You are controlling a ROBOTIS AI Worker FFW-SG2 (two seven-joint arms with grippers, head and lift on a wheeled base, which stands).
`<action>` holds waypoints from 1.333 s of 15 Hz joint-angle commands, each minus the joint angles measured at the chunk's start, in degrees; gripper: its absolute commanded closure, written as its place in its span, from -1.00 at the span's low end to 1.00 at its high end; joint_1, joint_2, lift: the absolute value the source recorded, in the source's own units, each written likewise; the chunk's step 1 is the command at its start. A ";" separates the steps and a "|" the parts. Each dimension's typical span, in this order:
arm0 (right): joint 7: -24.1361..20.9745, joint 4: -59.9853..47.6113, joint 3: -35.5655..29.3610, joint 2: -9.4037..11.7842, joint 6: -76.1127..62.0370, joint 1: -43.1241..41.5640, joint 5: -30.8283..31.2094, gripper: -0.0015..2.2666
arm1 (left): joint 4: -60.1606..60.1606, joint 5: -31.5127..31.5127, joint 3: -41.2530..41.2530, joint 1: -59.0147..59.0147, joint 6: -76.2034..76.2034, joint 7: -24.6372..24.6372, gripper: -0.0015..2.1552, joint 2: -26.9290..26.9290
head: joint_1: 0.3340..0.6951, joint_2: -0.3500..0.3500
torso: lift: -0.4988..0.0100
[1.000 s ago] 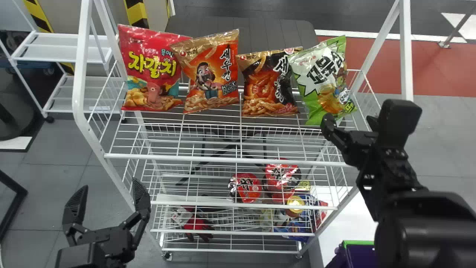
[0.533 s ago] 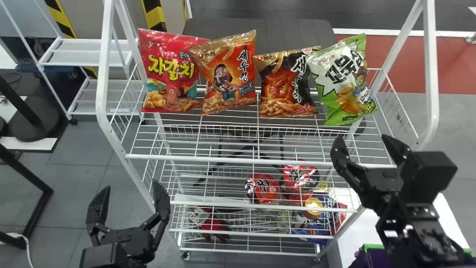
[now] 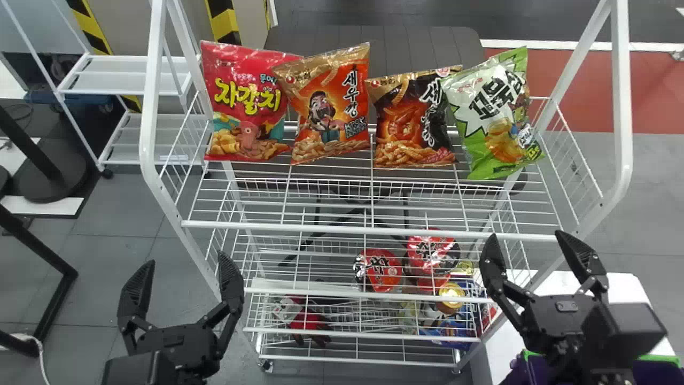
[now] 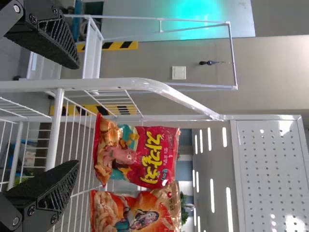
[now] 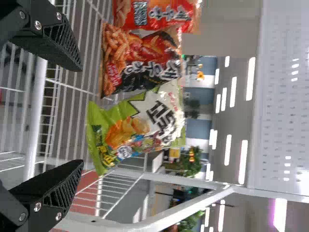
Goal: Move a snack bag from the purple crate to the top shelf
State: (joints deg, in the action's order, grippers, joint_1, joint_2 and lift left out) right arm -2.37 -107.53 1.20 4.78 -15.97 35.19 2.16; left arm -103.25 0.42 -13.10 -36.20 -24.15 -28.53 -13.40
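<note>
The white rack point(image 3: 621, 91) has 4 snack bags point(image 3: 327, 117) up on its top shelf point(image 3: 320, 228); the purple crate point(image 3: 662, 359) sits low to the robot's right. The green snack bag point(image 3: 494, 117), at the row's right end, rests there ungripped; the placing looks done, with perhaps only a retreat left; the right gripper point(image 3: 526, 236) and left gripper point(image 3: 186, 258), fingers spread wide, hold nothing.

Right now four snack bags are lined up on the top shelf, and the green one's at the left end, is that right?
Not quite: the head view shows the green one at the right end. The four snack bags are indeed lined up on the top shelf.
</note>
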 commanded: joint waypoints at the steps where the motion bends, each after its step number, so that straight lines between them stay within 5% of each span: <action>1: 0.00 0.92 0.82 0.58 -3.41 0.94 0.03 -0.85 | -1.17 -0.34 0.10 -0.37 3.02 0.58 -0.89 -0.05 | 1.00 0.04 | 0.97; 20: -3.96 -3.30 4.51 0.85 2.04 2.78 2.06 -0.85 | -1.34 -1.39 -0.61 -0.63 3.90 0.85 -0.88 -0.05 | 1.00 0.13 | 0.97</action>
State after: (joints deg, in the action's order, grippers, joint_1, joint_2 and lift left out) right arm -6.33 -110.83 5.80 5.55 -13.92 37.97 4.22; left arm -104.59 -0.98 -13.74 -36.83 -20.25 -27.68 -13.43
